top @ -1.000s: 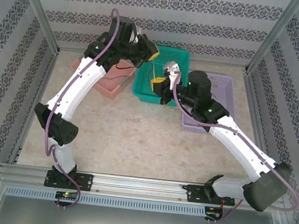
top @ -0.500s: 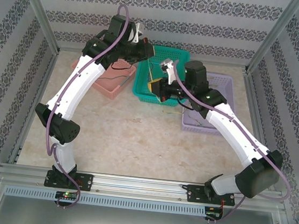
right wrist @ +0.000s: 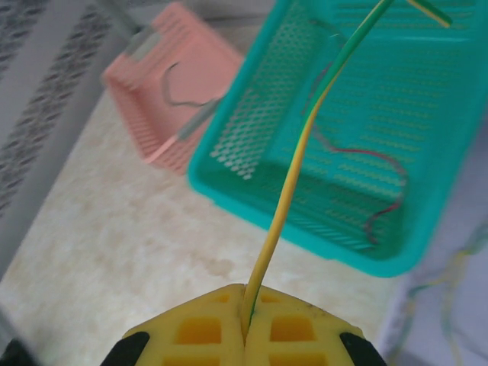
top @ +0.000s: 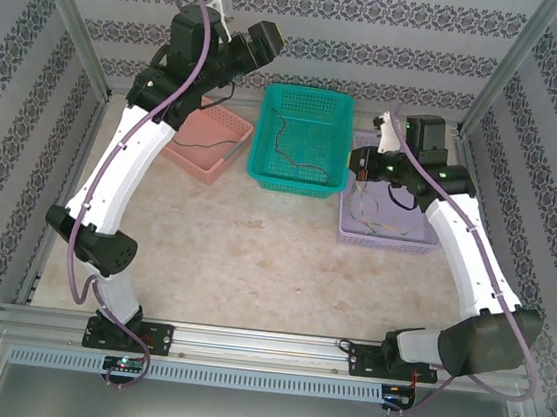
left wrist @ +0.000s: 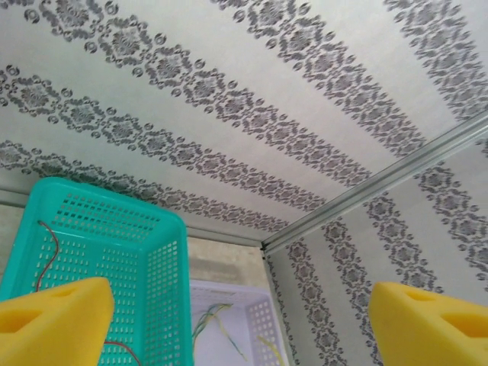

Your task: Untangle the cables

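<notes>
Cables lie across three baskets on the table: a red-and-dark wire (top: 287,147) in the teal basket (top: 296,184), a grey wire (right wrist: 174,84) in the pink basket (top: 192,158), and yellow-green strands (top: 366,215) in the lilac basket (top: 385,243). The right gripper (right wrist: 245,305), pads pressed together, pinches a yellow-green wire (right wrist: 293,179) at the lilac basket's left rim. The left gripper (left wrist: 240,328) hangs high near the back wall, pads spread wide.
</notes>
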`<control>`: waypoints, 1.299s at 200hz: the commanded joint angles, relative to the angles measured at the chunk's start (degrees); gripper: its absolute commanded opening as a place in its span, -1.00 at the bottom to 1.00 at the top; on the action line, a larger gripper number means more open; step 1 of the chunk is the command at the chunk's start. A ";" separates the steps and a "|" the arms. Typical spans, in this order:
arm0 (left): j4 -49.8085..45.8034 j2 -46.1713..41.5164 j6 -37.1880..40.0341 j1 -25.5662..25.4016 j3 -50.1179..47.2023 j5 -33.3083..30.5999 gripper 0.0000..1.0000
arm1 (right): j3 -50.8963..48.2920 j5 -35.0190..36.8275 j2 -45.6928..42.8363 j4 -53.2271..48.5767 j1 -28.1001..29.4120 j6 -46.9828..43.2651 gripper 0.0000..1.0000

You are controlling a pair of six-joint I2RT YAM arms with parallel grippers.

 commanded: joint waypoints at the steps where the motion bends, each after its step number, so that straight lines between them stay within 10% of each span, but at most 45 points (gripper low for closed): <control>1: -0.27 -2.90 0.13 -2.61 -4.74 -2.54 0.70 | 2.40 11.57 3.40 0.32 -2.60 -0.85 -1.00; 118: 2.65 -20.09 -3.86 -14.59 -41.45 -6.81 0.65 | 1.96 11.61 25.14 10.65 -4.74 3.08 -1.00; 131: 2.37 -20.58 -4.39 -14.71 -42.41 -6.82 0.65 | 1.30 10.42 25.43 10.63 -4.13 5.46 -0.69; 171: 1.42 -20.68 -4.32 -14.75 -42.66 -6.99 0.64 | -1.80 13.16 17.98 11.08 -4.39 11.38 0.05; 260: -7.78 -22.16 -4.60 -13.30 -43.35 -10.80 0.62 | -6.01 26.03 1.84 6.33 -11.76 18.59 0.07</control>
